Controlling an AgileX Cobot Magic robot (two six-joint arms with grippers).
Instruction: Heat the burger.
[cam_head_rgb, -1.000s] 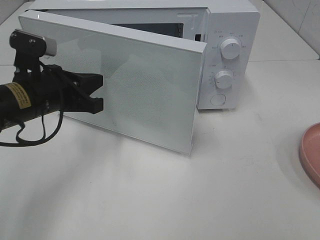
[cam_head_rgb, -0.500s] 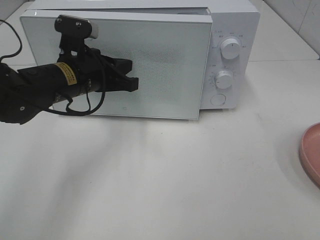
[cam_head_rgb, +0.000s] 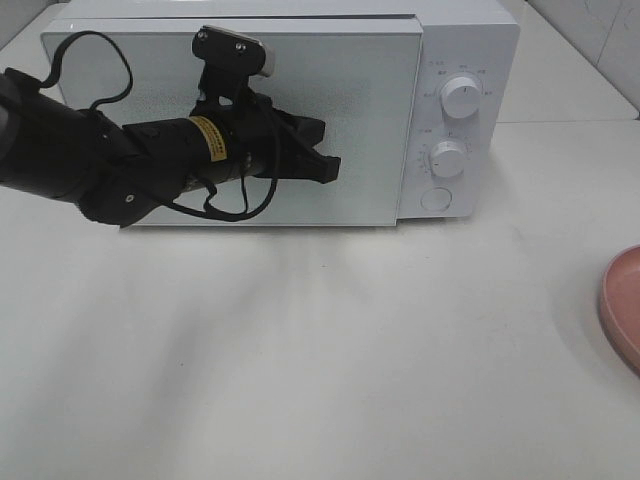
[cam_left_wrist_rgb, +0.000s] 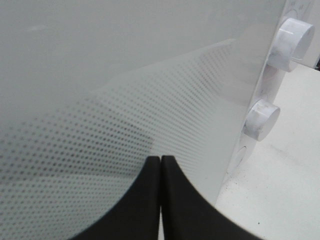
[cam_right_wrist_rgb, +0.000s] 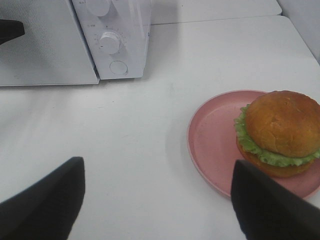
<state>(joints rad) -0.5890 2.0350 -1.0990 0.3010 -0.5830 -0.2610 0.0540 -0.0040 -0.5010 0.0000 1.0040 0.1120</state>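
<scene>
A white microwave is seen standing at the back of a white table. Its glass door appears nearly shut, still slightly out from the front. Two round dials and a round button are set on the control panel to the right of the door.

The left tool is held in front of the door, with its black fingers pressed together and nothing between them. In the left wrist view the closed tips are shown right at the dotted glass; contact cannot be confirmed.

The burger is seen only in the right wrist view. It is placed on a pink plate, toward one side of it, with green lettuce showing beneath the golden-brown bun. The plate rests on the table, well apart from the microwave, on the side of the control panel. In the high view only the plate's edge is visible at the right border.

The right tool is held above the table with its fingers spread wide and empty. The burger lies near one of its fingers, untouched, and far from the left tool.
</scene>
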